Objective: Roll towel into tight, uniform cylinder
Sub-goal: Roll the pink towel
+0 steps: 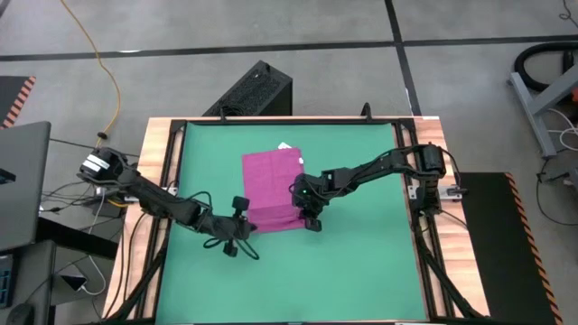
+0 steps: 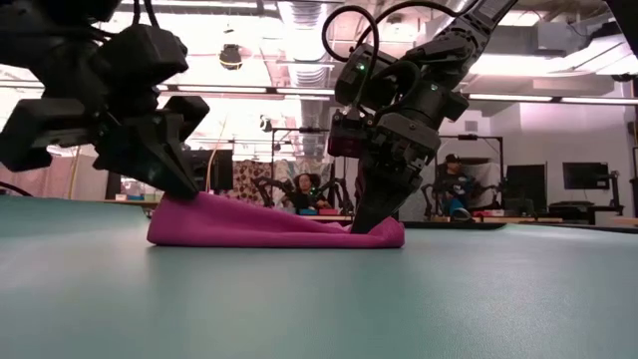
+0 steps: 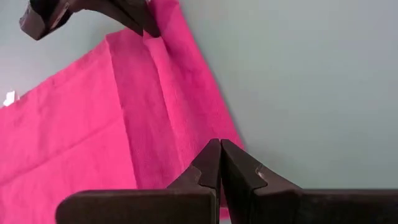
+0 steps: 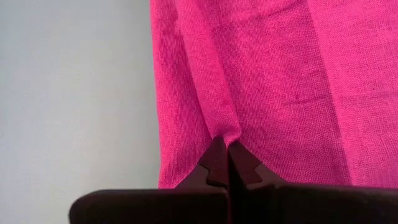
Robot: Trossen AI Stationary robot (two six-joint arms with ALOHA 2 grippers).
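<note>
Towel lies mostly flat on the green mat covering the tabletop, near mat centre, white tag at the edge farthest from both end effectors.

Left end effector: at the towel's near-left corner. Left wrist view shows fingers closed tip to tip on the towel's near edge, cloth running away ahead of the tips. Low view shows that end of the cloth lifted into a small peak under the fingers.

Right end effector: at the near-right corner, towel lying to its left and beyond it. Right wrist view shows fingers closed, pinching a ridge of cloth; a crease runs forward from the pinch. Low view puts the tips down at the cloth, right at mat level.

Between the two end effectors the near hem is folded over in a narrow band, thicker than the rest; not a roll yet. Rest of the towel spreads flat beyond them.

Around: wooden tabletop frame borders the mat. Laptop and cables well off beyond the left arm. Black box on the floor past the far edge. Low view shows seated people and other arm rigs in the room behind. Mat bare around the towel.
</note>
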